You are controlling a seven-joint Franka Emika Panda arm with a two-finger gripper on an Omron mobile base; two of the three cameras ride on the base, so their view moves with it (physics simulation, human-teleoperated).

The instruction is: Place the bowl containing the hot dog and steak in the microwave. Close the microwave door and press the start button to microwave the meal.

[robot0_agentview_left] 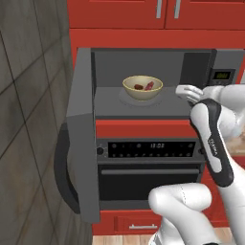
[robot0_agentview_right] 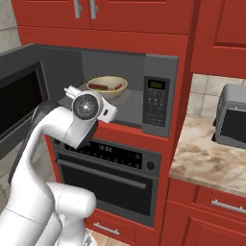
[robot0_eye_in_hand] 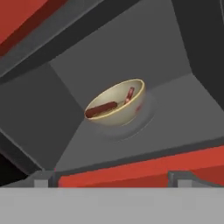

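Hand view looks straight into the open microwave (robot0_eye_in_hand: 57,109), where the bowl (robot0_eye_in_hand: 117,105) sits ahead of the gripper (robot0_eye_in_hand: 113,183) on the grey cavity floor, apart from the fingertips (robot0_eye_in_hand: 42,182), which stand wide apart with nothing between them. Inside the bowl, the hot dog (robot0_eye_in_hand: 101,110) lies with its long axis running from the lower left to the upper right of this tilted picture, one end toward the bowl's left rim. The steak (robot0_eye_in_hand: 130,94) lies beyond it on the right side of the bowl, a narrow red piece standing more steeply, also slanting up to the right.

From the left base view, the bowl (robot0_agentview_left: 142,88) rests upright near the middle of the cavity, just beyond and to the left of the gripper (robot0_agentview_left: 184,92), which hovers at the front lip of the opening. The microwave door (robot0_agentview_left: 81,134) stands swung fully out on the left, well apart from the hand. Below the cavity sits a black-windowed oven (robot0_agentview_left: 148,182) with a horizontal bar handle, all set in red cabinets (robot0_agentview_left: 158,14).

In the right base view, the keypad panel (robot0_agentview_right: 156,102) with its green display is to the right of the hand, and farther right a marbled counter (robot0_agentview_right: 206,158) carries a silver toaster oven (robot0_agentview_right: 233,115). A grey tiled wall (robot0_agentview_left: 28,95) flanks the door side.
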